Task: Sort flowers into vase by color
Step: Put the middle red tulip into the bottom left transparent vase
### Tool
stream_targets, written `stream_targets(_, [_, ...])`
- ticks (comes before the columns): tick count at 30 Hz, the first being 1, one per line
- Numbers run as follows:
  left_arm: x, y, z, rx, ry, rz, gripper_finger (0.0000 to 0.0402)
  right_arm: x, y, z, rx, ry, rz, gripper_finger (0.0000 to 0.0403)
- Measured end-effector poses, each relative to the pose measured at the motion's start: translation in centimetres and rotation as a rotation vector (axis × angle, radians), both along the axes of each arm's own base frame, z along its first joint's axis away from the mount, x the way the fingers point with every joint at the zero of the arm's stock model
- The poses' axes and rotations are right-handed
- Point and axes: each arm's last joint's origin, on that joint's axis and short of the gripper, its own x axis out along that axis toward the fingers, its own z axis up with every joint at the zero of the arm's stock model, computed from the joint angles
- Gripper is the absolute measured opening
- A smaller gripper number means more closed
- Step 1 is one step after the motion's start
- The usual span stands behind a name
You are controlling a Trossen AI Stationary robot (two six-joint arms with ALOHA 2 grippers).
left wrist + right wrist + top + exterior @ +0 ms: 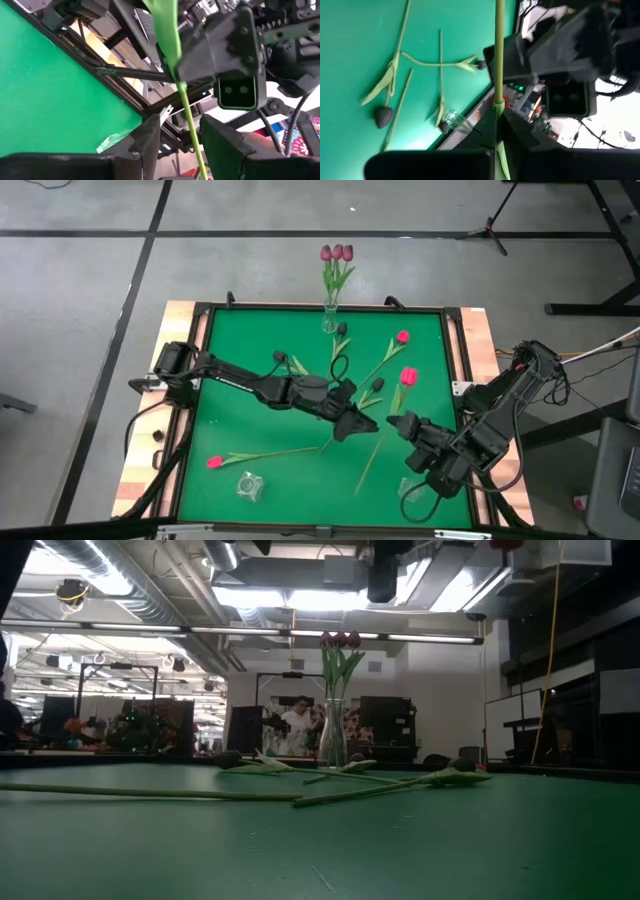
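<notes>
My right gripper [398, 423] is shut on the green stem of a pink-red flower [408, 376], right of the table's middle. My left gripper [362, 423] reaches in from the left and is open. Its fingers [150, 137] stand on either side of that stem [189, 120] without touching it. The glass vase [330, 320] at the far edge holds three mauve flowers [337, 253]. Two more pink flowers [214, 463] [402, 337] and several dark-headed ones [377, 383] lie flat on the green mat. My right gripper pinches the stem [497, 95] between its two fingers, roughly a third of the way down from the pink head. The fingers lie across the stem. The stem's long lower part [368, 470] runs on toward the near edge, past my left gripper.
A small clear glass jar [250, 485] stands near the table's near left corner. The mat has a raised dark frame [190, 380] all round. People and furniture show in the room beyond the far edge.
</notes>
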Motion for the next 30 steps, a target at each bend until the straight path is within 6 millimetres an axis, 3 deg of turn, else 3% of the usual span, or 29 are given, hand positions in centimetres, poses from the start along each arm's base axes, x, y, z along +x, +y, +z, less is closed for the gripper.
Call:
stream_targets(16, [0.0, -0.5, 0.4, -0.030, -0.030, -0.029, 0.0136, 2.8, -1.5, 0.6, -0.062, -0.026, 0.002, 0.0016])
stream_targets(24, [0.0, -0.5, 0.4, -0.029, -0.030, -0.028, 0.0135, 3.0, -1.6, 0.6, -0.053, -0.008, 0.017, 0.0016])
stream_targets(30, [0.0, -0.4, 0.4, -0.028, -0.030, -0.014, 0.0102, 3.0, -1.6, 0.6, -0.054, -0.008, 0.017, 0.0023])
